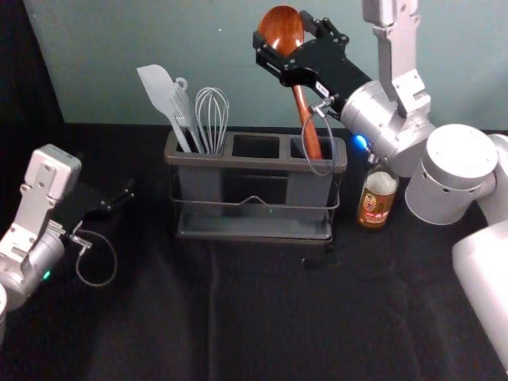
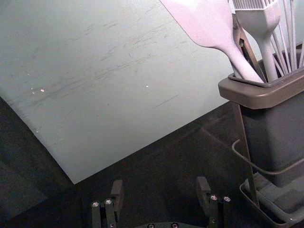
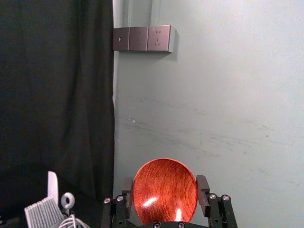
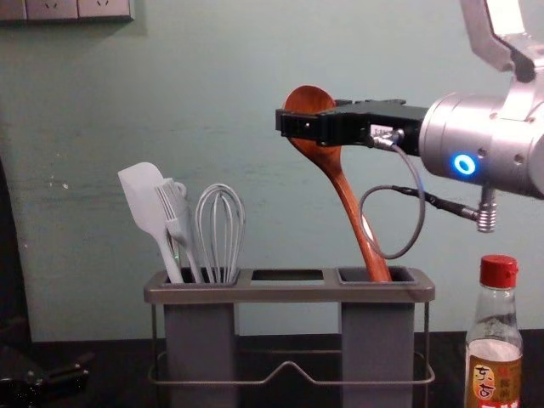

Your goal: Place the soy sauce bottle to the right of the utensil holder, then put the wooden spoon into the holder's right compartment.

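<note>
Spoon (image 3: 165, 187): glossy, grained wood. Holder (image 4: 289, 293): smooth, matt plastic. Bottle (image 4: 493, 326): shiny, perhaps glass. Cloth (image 1: 262, 317): matt, creased. Wall (image 2: 118, 76): scuffed.

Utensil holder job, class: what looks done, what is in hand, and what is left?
Done: the soy sauce bottle stands right of the utensil holder.
In hand: the right gripper appears to grip the wooden spoon's bowl, its handle inside the right compartment.
Remaining: probably lowering the spoon fully, then release and withdrawal. The left gripper is left of the holder.
</note>
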`<state>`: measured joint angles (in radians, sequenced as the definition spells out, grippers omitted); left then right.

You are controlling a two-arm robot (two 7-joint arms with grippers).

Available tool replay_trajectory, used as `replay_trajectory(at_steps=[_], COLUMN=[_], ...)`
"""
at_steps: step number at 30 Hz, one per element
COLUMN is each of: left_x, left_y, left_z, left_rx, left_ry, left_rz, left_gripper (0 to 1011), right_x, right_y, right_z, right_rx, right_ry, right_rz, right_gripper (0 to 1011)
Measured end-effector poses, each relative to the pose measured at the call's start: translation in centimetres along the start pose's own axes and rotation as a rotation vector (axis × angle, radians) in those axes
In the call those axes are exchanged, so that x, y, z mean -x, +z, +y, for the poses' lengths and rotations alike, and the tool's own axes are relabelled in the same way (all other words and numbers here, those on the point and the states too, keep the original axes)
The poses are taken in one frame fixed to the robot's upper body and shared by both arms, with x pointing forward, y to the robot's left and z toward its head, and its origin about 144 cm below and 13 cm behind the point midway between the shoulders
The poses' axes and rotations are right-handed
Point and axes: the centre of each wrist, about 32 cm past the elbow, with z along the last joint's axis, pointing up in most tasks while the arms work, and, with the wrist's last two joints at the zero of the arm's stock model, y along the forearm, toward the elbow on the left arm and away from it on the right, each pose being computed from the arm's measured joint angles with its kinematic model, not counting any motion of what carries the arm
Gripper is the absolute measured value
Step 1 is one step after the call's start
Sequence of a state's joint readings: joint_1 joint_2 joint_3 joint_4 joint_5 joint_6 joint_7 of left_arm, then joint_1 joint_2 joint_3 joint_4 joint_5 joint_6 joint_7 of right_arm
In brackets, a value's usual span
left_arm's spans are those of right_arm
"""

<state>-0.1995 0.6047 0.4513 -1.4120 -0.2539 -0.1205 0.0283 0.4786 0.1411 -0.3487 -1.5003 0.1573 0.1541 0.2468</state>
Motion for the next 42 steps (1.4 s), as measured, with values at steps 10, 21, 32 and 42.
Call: replay_trajectory(at_steps=[10, 21, 32, 42], left_x=[0.0, 0.0, 0.0, 0.0], left_y=[0.0, 0.0, 0.0, 0.0], left_z=[0.0, 0.0, 0.0, 0.0], left_rx=[0.0, 0.0, 0.0, 0.0], left_ry=[0.0, 0.0, 0.0, 0.0], left_rz=[0.0, 0.0, 0.0, 0.0], left_gripper=[1005, 1005, 1005, 1005], right_x=[0.0, -0.5, -0.7, -0.7], right_y=[1.2, 1.9, 1.5, 0.4], right_z=[-2.2, -4.2, -5.3, -5.8], right_rx=[0.027, 0.096, 0.186, 0.225], right_ry=[0.009, 0.013, 0.011, 0.003], right_rz=[0.017, 0.047, 0.072, 0.09], right_gripper=[821, 821, 820, 820])
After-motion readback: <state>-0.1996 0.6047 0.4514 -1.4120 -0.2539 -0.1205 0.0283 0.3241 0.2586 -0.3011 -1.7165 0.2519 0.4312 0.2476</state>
